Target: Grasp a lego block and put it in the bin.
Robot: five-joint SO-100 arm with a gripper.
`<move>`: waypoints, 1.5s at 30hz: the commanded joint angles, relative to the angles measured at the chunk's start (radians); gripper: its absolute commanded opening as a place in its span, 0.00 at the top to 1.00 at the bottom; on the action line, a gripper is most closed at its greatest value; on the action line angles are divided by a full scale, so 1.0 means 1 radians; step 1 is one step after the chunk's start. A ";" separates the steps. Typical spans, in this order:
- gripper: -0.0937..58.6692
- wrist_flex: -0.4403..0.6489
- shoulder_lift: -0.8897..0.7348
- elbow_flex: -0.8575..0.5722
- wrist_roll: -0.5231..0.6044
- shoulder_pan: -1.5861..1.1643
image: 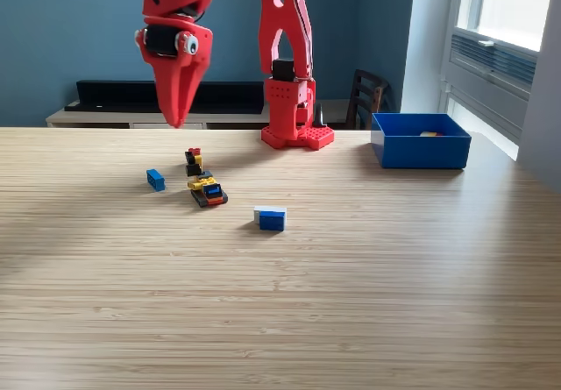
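Hard plastic is what the gripper (pixel 178 120) must deal with here: the lego blocks are stiff, light and smooth, so they will not bend or break, but I judge they can slip or jump away if the jaws press on a corner. The best hold is probably across two flat parallel sides, low on the block, with the studs left free.

The red arm hangs above the worktop (pixel 280 320) and the gripper points straight down with its jaws pressed together into one tip. It holds nothing and touches nothing.

Seen in the exterior view, with the gripper tip as the centre of a clock, the small blue block (pixel 156 179) lies at about 7 o'clock, lower on the worktop and alone, with free space around it. The black and red pair (pixel 193 161) is near 5 o'clock. The mixed cluster of yellow, black and blue pieces (pixel 208 190) is also around 5 o'clock but farther. The blue and white block (pixel 271 218) is at about 4 o'clock, well apart from the others.

The bin (pixel 420 149) stands at 3 o'clock from the gripper, beyond the arm's base (pixel 297 134), and something small and light lies already inside it. The lone blue block seems the easiest one, since no neighbour blocks the jaws.
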 commanded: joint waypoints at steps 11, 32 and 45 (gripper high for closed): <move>1.00 -0.011 0.104 -0.028 -0.092 0.261; 0.70 -0.091 0.094 0.290 -0.080 0.146; 0.66 -0.146 0.029 0.362 -0.091 0.137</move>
